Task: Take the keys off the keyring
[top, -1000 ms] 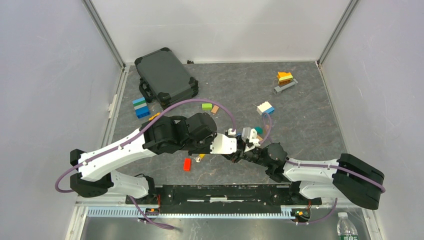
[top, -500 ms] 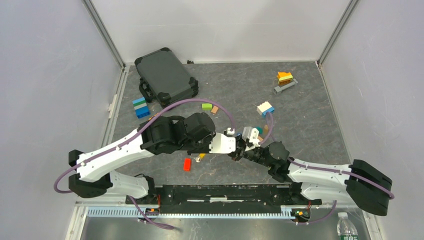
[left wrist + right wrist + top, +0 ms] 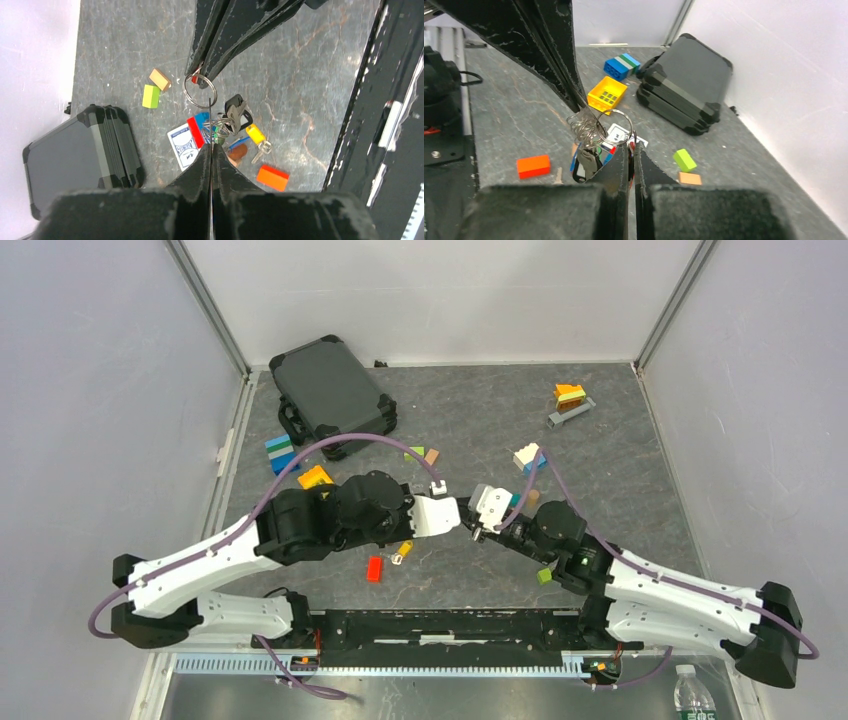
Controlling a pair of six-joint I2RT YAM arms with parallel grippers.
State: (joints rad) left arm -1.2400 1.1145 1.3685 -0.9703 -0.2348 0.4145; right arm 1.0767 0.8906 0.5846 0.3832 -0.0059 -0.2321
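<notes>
The left fingers [image 3: 200,167] are pinching shut on the stretched, coiled end of the thin grey metal keyring [image 3: 597,126]. The right fingers [image 3: 616,167], also closed, are gripping its round loop from the opposite side. The two sets of fingertips are facing each other, with the keyring spanning the gap above the dark marbled desk [image 3: 300,75]. The keys with black and grey heads [image 3: 235,111] are dangling in a bunch from the coil, just beneath the left fingertips.

The grey tabletop [image 3: 640,480] bears a dark case [image 3: 328,392] and scattered coloured blocks [image 3: 374,569].
</notes>
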